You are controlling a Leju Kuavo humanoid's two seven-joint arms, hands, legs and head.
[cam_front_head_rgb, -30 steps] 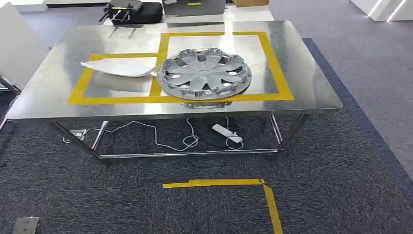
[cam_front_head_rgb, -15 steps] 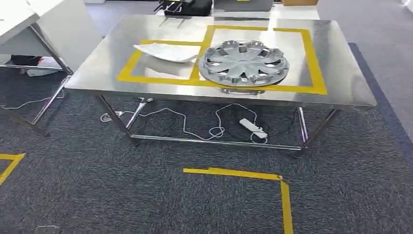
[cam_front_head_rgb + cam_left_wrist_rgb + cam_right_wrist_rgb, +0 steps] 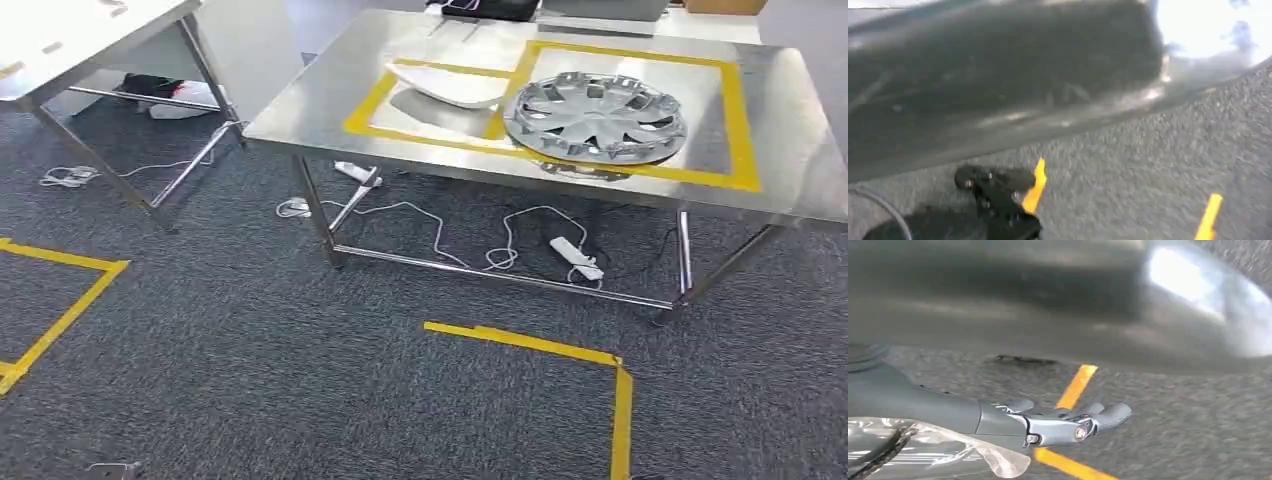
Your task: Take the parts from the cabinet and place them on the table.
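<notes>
A silver wheel cover [image 3: 596,117] lies on the steel table [image 3: 330,105], inside a yellow taped square. Beside it, in the adjoining taped square, rests a white curved panel [image 3: 455,85]. My right hand [image 3: 1063,422] hangs over the dark carpet with its fingers stretched out and nothing in them. My left hand [image 3: 995,200] appears as dark blurred fingers above the carpet, also holding nothing. Both hands are far from the table. The cabinet is out of sight.
A second white table [image 3: 70,45] with steel legs stands at the left. Cables and a power strip [image 3: 577,256] lie under the steel table. Yellow tape lines [image 3: 540,345] mark the carpet, with open floor in front of me.
The camera has turned left: the table with both parts slid to the upper right of the picture, and the white table and another tape corner came into view at the left.
</notes>
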